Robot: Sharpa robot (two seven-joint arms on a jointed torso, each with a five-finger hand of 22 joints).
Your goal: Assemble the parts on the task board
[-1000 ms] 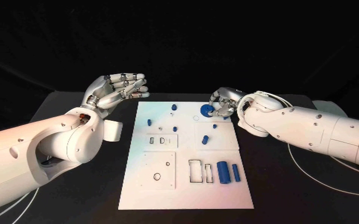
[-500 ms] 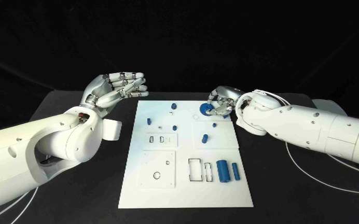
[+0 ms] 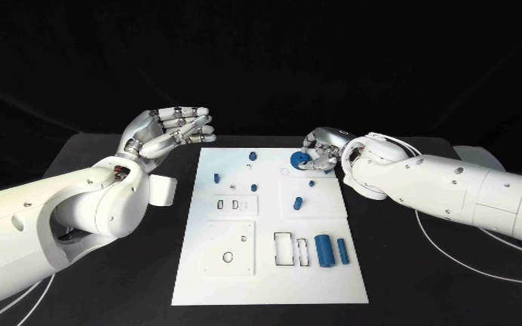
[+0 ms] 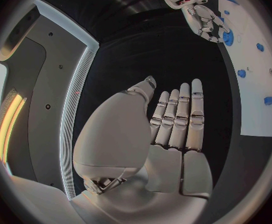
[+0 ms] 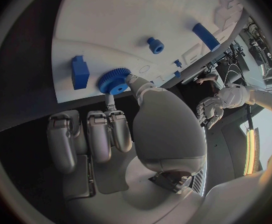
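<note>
the right hand (image 3: pixel 319 154) pinches a round blue gear (image 3: pixel 298 159) between its thumb and a finger, and its other fingers curl in beside it. the gear is at the far right part of the white task board (image 3: pixel 272 281), close over the top of it. i cannot tell if it touches the board. since 1 second ago the right hand has barely moved with the gear, so i think it is lining the gear up with its spot, and the gear is not let go yet. the left hand (image 3: pixel 169 133) has stayed up off the table, left of the board, holding nothing, its fingers side by side and bent a little.
</note>
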